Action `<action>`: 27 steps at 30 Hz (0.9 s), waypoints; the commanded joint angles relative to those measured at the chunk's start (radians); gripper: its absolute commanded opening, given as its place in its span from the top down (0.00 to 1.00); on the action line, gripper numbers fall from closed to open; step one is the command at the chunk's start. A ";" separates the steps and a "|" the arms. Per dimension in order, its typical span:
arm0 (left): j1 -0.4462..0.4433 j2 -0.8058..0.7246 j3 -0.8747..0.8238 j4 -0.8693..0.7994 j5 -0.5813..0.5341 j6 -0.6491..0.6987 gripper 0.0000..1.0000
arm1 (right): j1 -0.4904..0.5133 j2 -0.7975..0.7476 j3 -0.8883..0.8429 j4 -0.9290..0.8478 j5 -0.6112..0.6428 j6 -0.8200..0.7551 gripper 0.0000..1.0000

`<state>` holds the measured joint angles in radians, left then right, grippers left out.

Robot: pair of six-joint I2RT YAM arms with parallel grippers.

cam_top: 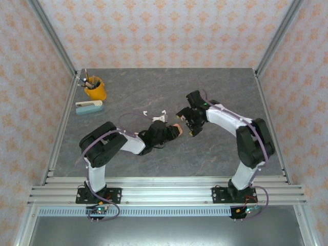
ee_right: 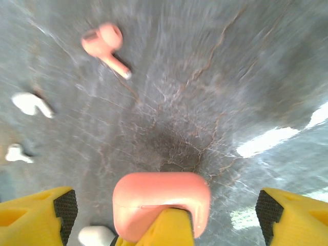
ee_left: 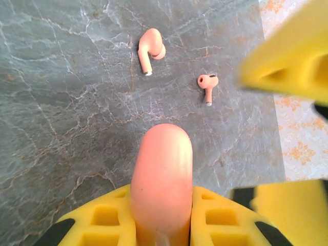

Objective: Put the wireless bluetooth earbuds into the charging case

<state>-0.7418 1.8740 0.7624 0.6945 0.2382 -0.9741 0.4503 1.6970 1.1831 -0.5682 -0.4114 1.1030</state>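
My left gripper (ee_left: 163,225) is shut on the salmon charging case (ee_left: 161,179), which stands out between its yellow fingers (ee_left: 97,220). From above, the case (cam_top: 177,127) sits mid-table between both grippers. My right gripper (ee_right: 164,218) is open, with its fingers (ee_right: 36,215) wide on either side of the case (ee_right: 154,197) and not touching it. Two salmon earbuds (ee_left: 150,48) (ee_left: 207,83) lie on the table beyond the case. Two white earbuds (ee_right: 32,104) (ee_right: 18,152) lie to the left in the right wrist view.
A yellow cup of pens (cam_top: 96,88) and a pale blue stapler (cam_top: 89,107) stand at the back left. A white rounded object (ee_right: 97,237) lies to the lower left of the case in the right wrist view. Aluminium rails (cam_top: 154,192) run along the near edge.
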 commanded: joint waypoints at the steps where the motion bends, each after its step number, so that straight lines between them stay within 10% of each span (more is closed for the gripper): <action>1: 0.034 -0.124 0.020 -0.134 0.041 0.074 0.94 | -0.062 -0.165 -0.047 -0.069 0.057 -0.123 0.09; 14: 0.156 -0.320 0.244 -0.534 0.441 0.294 1.00 | -0.117 -0.506 -0.294 0.362 -0.173 -0.526 0.11; 27: 0.157 -0.310 0.360 -0.644 0.492 0.335 1.00 | -0.116 -0.469 -0.304 0.479 -0.351 -0.558 0.14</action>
<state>-0.5930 1.5661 1.0859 0.0818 0.7006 -0.6682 0.3367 1.2137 0.8898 -0.1345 -0.7185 0.5713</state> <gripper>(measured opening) 0.194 0.861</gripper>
